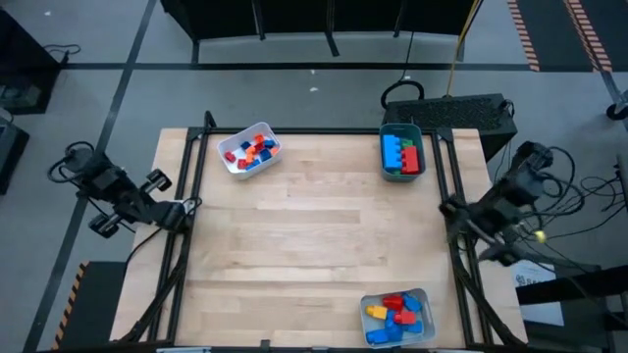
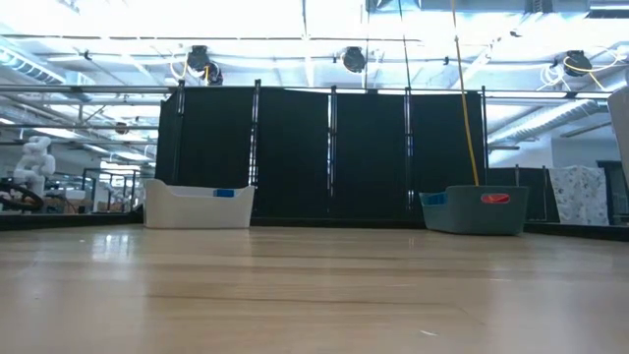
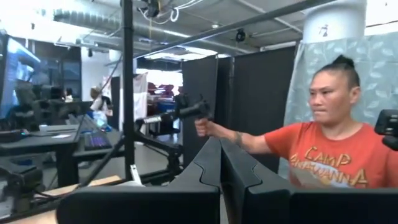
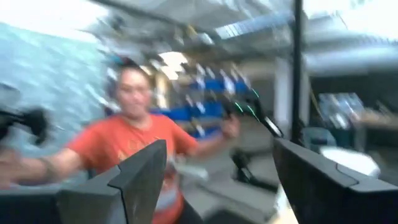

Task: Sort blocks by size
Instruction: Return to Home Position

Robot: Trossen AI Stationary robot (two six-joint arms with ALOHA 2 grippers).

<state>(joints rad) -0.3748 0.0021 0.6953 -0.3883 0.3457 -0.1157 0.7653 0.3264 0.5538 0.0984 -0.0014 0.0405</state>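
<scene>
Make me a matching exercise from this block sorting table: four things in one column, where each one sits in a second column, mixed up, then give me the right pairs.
Places are as the high view shows them.

Column one
1. white bin
2. teal bin
3. pale grey bin
4. left end effector

Column two
A. off the left edge of the table
B. top right corner of the table
C. bottom edge of the table, right of centre
D. top edge of the table, left of centre

Pairs: 1-D, 2-B, 3-C, 4-A.
</scene>
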